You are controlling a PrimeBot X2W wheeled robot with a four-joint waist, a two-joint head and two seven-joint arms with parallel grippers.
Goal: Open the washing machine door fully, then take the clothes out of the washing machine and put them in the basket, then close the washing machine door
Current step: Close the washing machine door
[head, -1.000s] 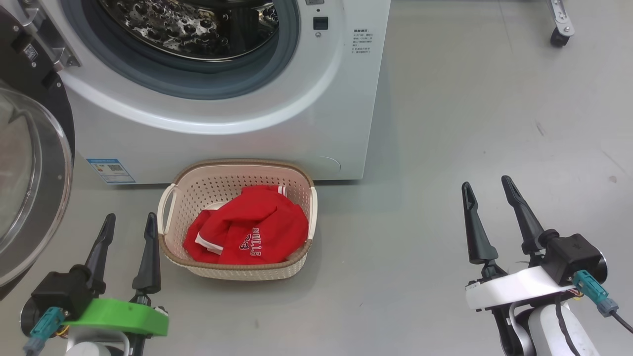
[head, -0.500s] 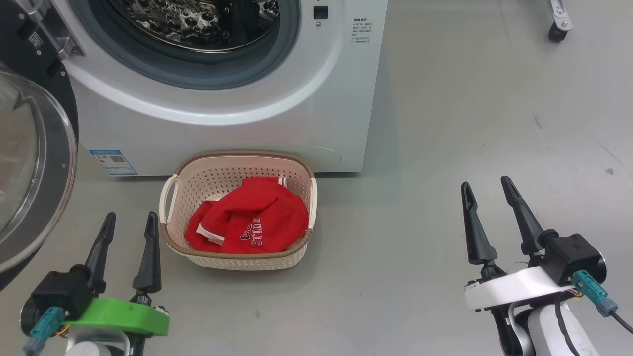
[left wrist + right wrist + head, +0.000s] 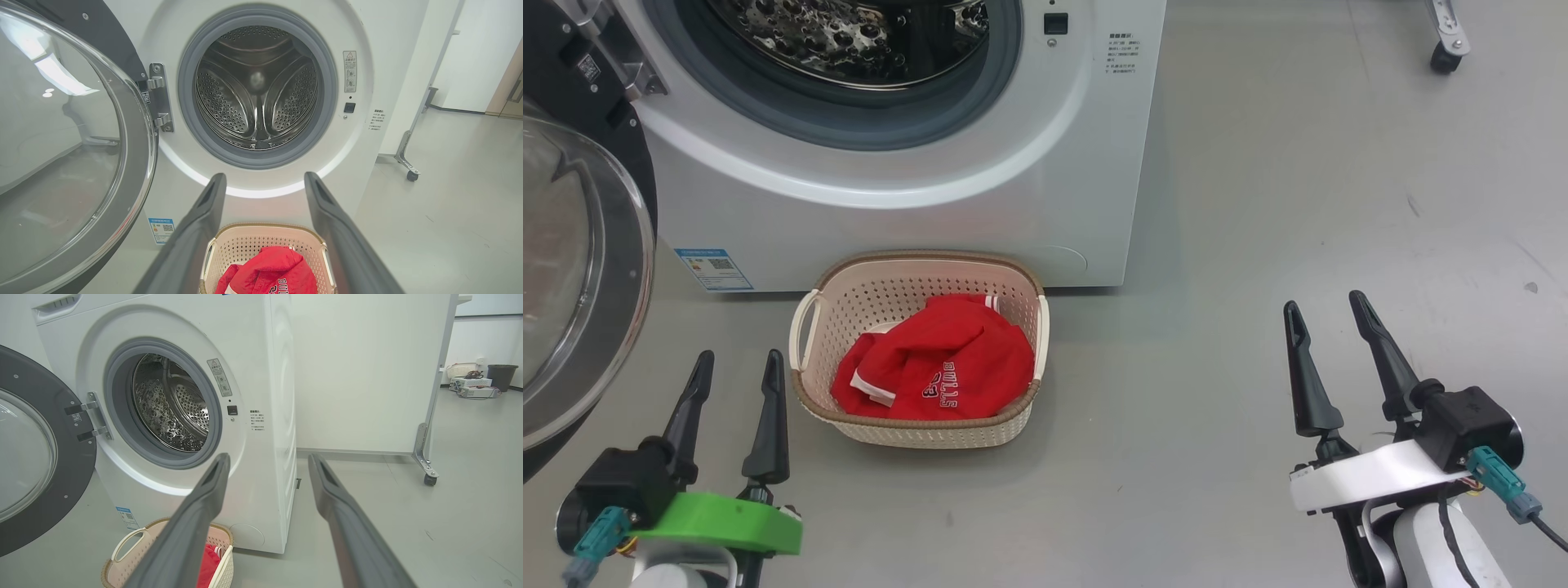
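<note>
The washing machine (image 3: 890, 212) takes up the head view from 10 to 12 o'clock. Its mouth is uncovered, and the grey seal rings the dimpled steel drum (image 3: 255, 87). The washing machine door (image 3: 572, 269) is swung wide on its hinge at 9 o'clock, with its clear glass bowl bulging toward the camera and the black rim behind it. The grey floor (image 3: 1258, 204) spreads from 1 to 6 o'clock.

The basket (image 3: 915, 260) stands on the floor at 8 o'clock from the picture's middle, just in front of the machine's base. The clothes (image 3: 939, 367) lie bunched inside it, red with white trim, their white lettering facing up.

The left tool (image 3: 739, 355) hangs at 8 o'clock, just beside the basket's left handle without touching it. Its two dark fingers are spread and released, grasping nothing. The right tool (image 3: 1324, 301) hangs at 4 o'clock, well apart from the basket, likewise spread and empty. A small blue sticker (image 3: 712, 269) sits low on the machine's front, at 10 o'clock from the basket.
</note>
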